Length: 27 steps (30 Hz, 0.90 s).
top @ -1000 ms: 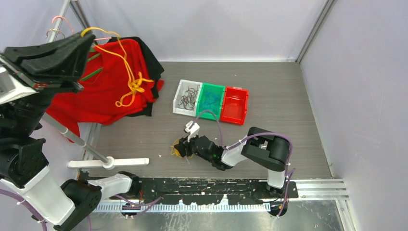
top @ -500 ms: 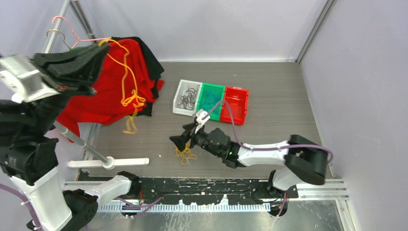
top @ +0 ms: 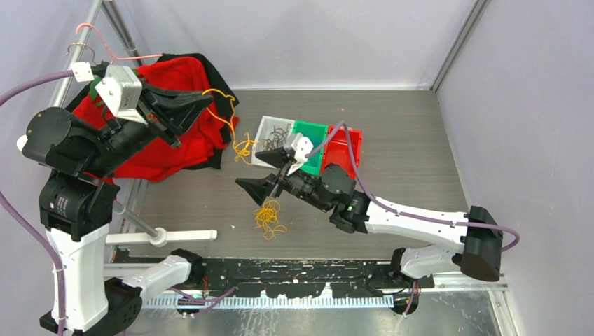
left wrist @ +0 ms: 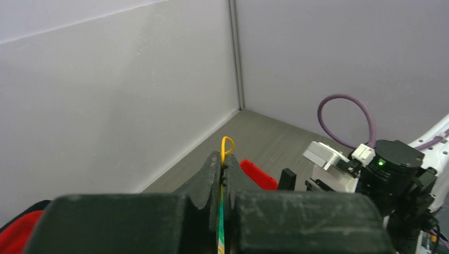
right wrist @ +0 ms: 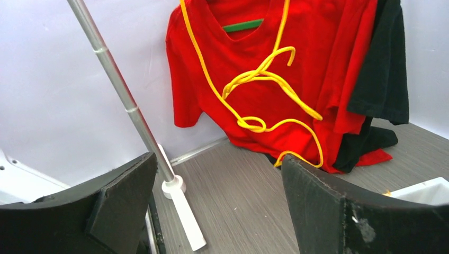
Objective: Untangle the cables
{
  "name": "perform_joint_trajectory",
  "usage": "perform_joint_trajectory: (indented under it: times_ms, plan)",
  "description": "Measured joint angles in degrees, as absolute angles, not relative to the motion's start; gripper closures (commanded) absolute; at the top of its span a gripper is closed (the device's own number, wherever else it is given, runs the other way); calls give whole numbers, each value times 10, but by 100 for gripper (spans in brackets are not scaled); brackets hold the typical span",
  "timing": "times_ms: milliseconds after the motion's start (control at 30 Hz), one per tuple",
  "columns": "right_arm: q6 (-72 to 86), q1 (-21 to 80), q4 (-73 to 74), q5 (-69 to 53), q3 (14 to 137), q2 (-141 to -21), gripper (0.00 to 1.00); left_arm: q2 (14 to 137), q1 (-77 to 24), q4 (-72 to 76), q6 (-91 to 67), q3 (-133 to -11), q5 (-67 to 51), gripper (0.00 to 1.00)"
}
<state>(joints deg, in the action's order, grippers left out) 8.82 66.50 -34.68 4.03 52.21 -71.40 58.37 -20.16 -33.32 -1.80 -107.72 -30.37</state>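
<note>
Left fingers (top: 188, 105) clamp a yellow cable (top: 243, 147) dangling towards the worktop (top: 406, 140). The loose tangle (top: 268, 215) lies well below the right fingers (top: 251, 187) (spread wide, empty), so the right arm is nearer.

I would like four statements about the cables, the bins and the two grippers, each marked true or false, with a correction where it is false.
1. The left gripper is shut on a yellow cable. True.
2. The right gripper holds the yellow tangle. False: it is open and empty; the tangle lies on the table.
3. The white bin contains dark cables. True.
4. The red bin stands between the other two. False: the green bin is in the middle.
</note>
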Motion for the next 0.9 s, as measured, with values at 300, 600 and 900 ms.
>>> perform_joint_trajectory:
  times_ms: [300, 600, 900]
  plan:
    - [43, 665, -314, 77, 571, -775, 34, 584, -202, -347, -54, -1067, -336, 100]
    - [36, 664, -316, 53, 586, -811, 35, 576, -202, -350, -71, -1061, -348, 100]
    - [57, 664, -317, 7, 587, -809, 83, 564, -202, -356, -73, -1016, -352, 100]
